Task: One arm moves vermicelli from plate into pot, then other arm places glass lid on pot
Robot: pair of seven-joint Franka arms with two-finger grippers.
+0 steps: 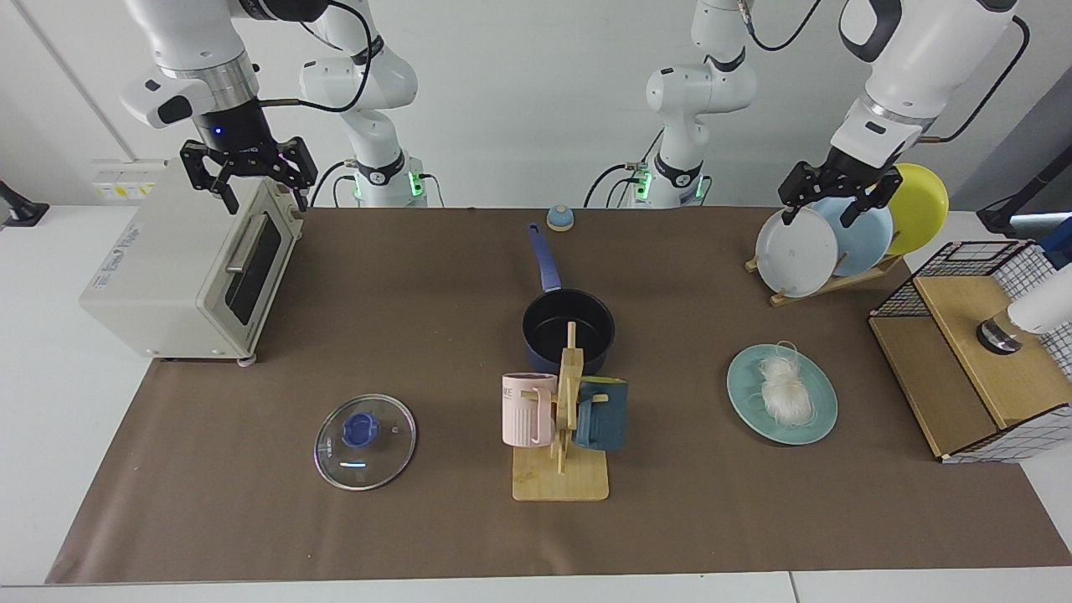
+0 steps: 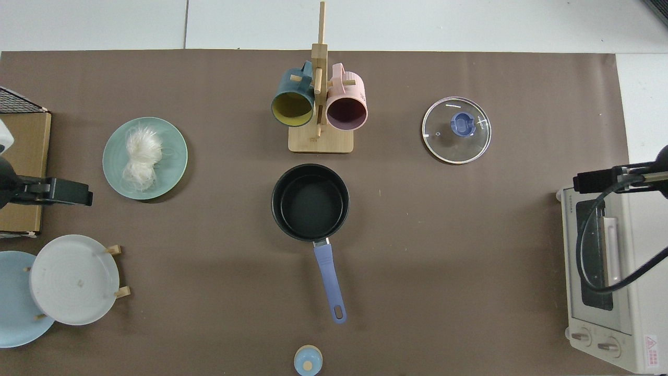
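Hanging left hand (image 1: 822, 203): raised in front of the rack of plates (image 1: 829, 239) at the far side of the surface (image 1: 419, 276); fingers spread apart, nothing between them; no wrist light.
Right hand (image 1: 249, 174): raised above the toaster oven (image 1: 188, 268), fingers spread, nothing held; a small blue light shows at its wrist.
Vermicelli (image 1: 785, 389): a white bundle with loose loops, lying on the teal plate (image 1: 754, 410), slightly off its centre.
Teal plate: flat on the brown surface, well apart from the pot, on the left arm's side.
Pot (image 1: 569, 329): upright mid-surface, black inside bare, long blue handle pointing towards the robots.
Glass lid (image 1: 365, 440): flat on the surface, blue knob up, on the right arm's side, well apart from the pot.
Mug tree (image 1: 563, 435): just beside the pot on the camera side in the facing view, with a pink mug (image 1: 528, 409) and a dark teal mug (image 1: 601, 414) hung on it.
Top view: only a dark part of each arm shows at the side edges.
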